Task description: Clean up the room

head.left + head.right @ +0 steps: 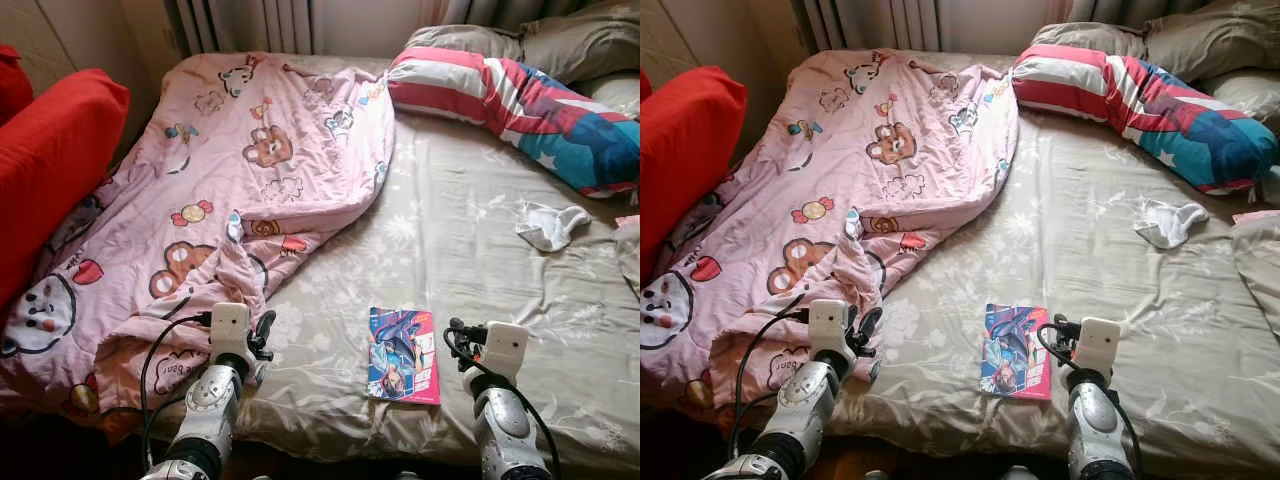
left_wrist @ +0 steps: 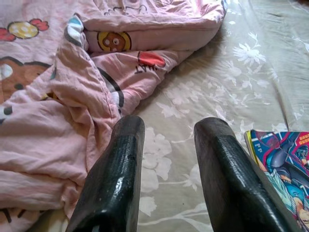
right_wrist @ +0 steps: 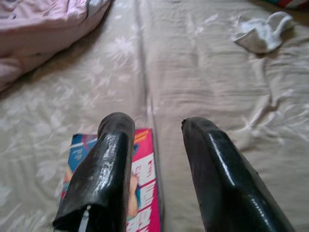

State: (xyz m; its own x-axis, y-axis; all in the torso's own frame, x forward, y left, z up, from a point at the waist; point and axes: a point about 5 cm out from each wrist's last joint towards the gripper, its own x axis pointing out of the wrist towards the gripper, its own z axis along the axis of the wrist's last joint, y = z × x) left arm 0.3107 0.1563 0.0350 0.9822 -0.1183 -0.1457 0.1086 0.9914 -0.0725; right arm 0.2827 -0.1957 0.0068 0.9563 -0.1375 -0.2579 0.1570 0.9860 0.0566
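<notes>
- My left gripper point(image 2: 166, 159) hovers low over the bed point(image 1: 480, 250) near its front edge, fingers point(image 2: 118, 179) apart, nothing between them.
- Pink quilt point(image 1: 230, 170) covers the bed's left half; its crumpled edge sits at about 11 o'clock from my left fingertips, close but not touching.
- My right gripper point(image 3: 157, 159) hovers over the sheet at the front edge, fingers point(image 3: 217, 169) spread, holding nothing.
- Comic point(image 1: 403, 354) lies flat on the sheet between my two grippers, near the front edge. In the head view it's at 9 o'clock from my right gripper, just beside it; at 3 o'clock from my left, further off.
- In the right wrist view my one finger overlaps the comic's cover; can't tell if it touches.
- White sock point(image 1: 550, 225) crumpled on the sheet, at 1 o'clock from my right gripper, well apart.
- Striped red-white-blue pillow point(image 1: 520, 105) at the bed's far right, grey pillows point(image 1: 570, 40) behind it.
- Red cushion point(image 1: 50, 160) off the bed's left side, beside the quilt.
</notes>
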